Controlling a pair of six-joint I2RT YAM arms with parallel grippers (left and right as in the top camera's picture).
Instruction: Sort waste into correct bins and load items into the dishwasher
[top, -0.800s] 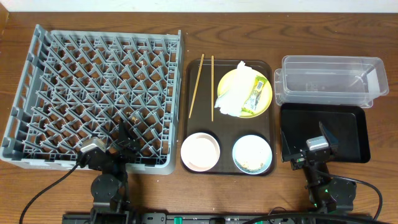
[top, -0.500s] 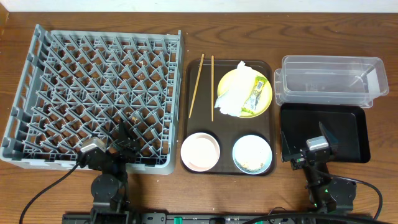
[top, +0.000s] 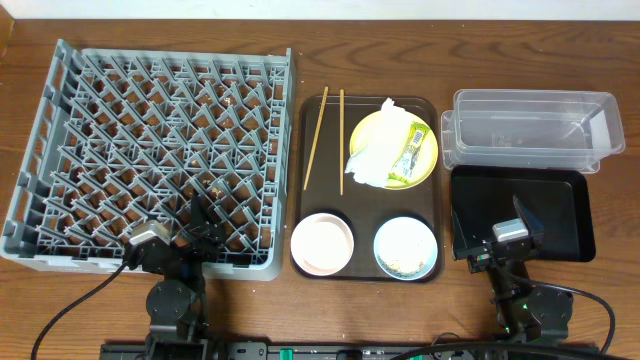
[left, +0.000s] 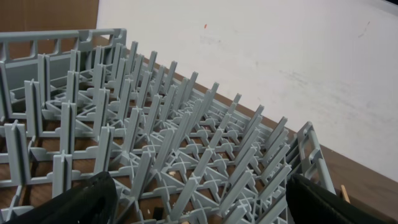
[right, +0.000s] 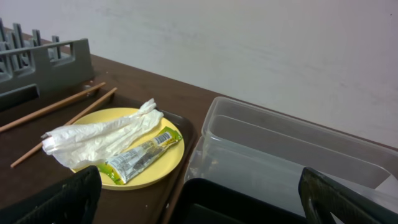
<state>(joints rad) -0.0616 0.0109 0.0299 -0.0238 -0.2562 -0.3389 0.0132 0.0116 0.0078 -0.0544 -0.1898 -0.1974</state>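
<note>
Running nearly edge to edge along the bench (top: 370, 45), the layout leaves only narrow strips of bare wood. Grey dish rack (top: 150, 140) fills the left side. Brown serving tray (top: 365, 205) sits just beside it at ctr. Clear tub (top: 530, 96), w/ the black tray (top: 565, 205) right in front of it, takes the right side. Rack and serving tray nearly touch, and there is a slim gap btwn serving tray and black tray. Open room is mostly the strip along the near bench edge and the space above the things.

Left tool (left: 199, 196) hangs over the rack's near edge. Its fingers are spread wide to both lower corners of its wrist view, w/ nothing btwn them. Right tool (right: 199, 194) sits over the black tray's near-left part, likewise released wide and gripping nothing.

On the serving tray, two chopsticks (top: 316, 138) lie side by side at far-left, slightly splayed. Yellow plate (top: 430, 158) at far-right carries the napkin (top: 372, 158) and the snack wrapper (top: 409, 152), the wrapper lying against the napkin's right side. Pink bowl (top: 322, 243) is near-left; blue bowl (top: 381, 240) is near-right w/ food scraps (top: 405, 265) inside.

Only the overhead view shows both bowls and the scraps. Right wrist view adds the tub's clear walls and depth, the wrapper's green-yellow print, a rack corner and the white wall (right: 249, 37) behind. Left wrist view gives just rows of upright pegs against that wall.
</note>
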